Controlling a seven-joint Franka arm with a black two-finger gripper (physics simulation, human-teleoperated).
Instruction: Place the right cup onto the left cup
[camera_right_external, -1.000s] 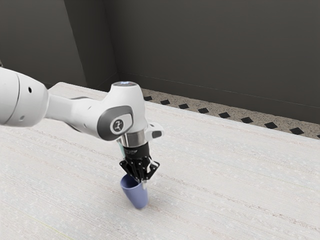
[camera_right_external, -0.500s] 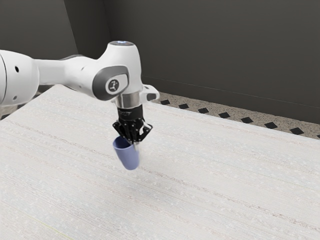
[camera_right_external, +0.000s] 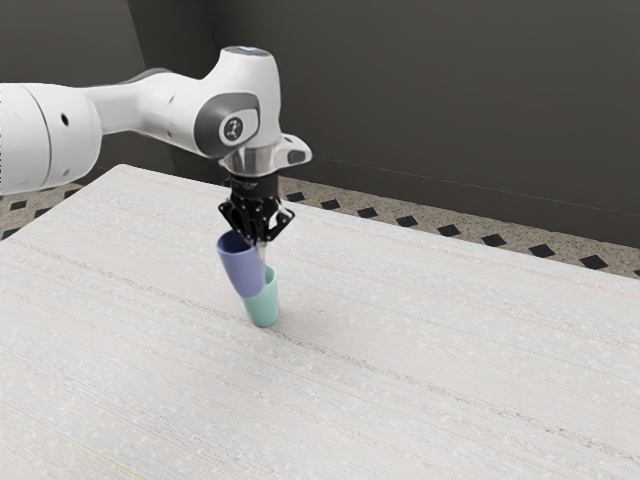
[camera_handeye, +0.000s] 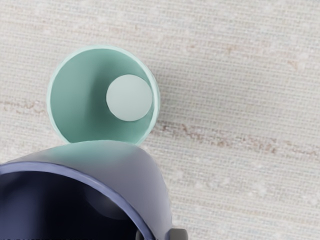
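My black gripper (camera_right_external: 258, 240) is shut on the right wall of a blue-purple cup (camera_right_external: 241, 268), which hangs slightly tilted with its mouth up. A mint green cup (camera_right_external: 263, 306) stands upright on the table, partly hidden behind and below the blue cup. The wrist view gives the mint cup (camera_handeye: 82, 102) from above, its inside bare down to the bottom. The blue cup (camera_handeye: 142, 175) overlaps part of its rim there, with fingertips at the blue cup's edge.
The pale table (camera_right_external: 430, 350) stretches around both cups. Beyond its far edge lie a patterned floor strip (camera_right_external: 450, 231) and a dark wall (camera_right_external: 430, 100).
My hand has risen and moved toward the table's far side, carrying the blue cup. The mint cup, hidden behind the arm and blue cup before, has come into sight.
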